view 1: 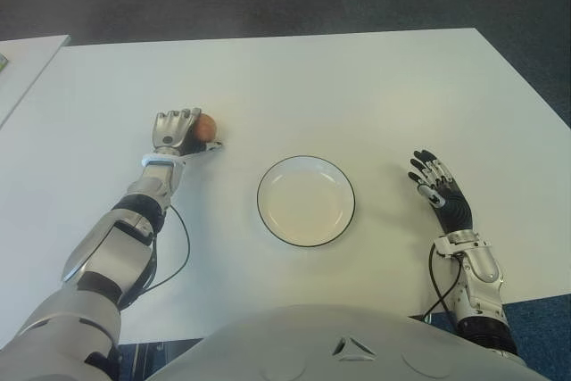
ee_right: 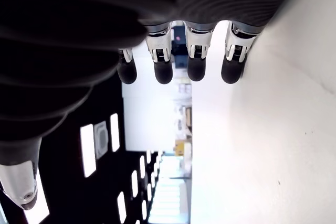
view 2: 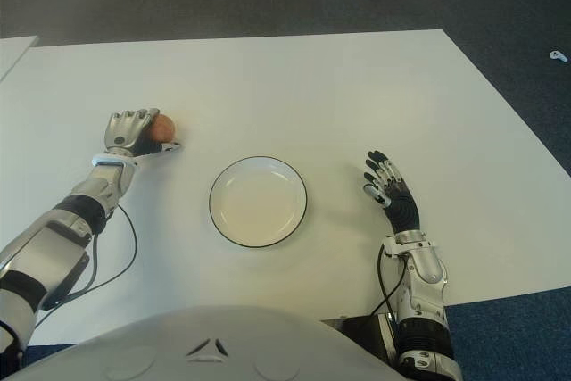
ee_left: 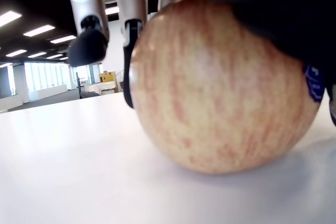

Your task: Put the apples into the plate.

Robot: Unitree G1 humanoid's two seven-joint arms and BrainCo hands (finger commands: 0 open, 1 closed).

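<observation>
Nearest, the right hand (view 1: 440, 192) shows to the right of the plate (view 1: 306, 201), apart from it, its fingers (ee_right: 163, 72) extended and holding nothing. The plate sits on the white table (view 1: 357, 95), centred before the robot, with nothing in it. Farther, to the left of the plate and apart from it, the left hand (view 1: 177, 134) has its fingers curled around one apple (ee_left: 220, 82). The apple's underside contacts the table.
</observation>
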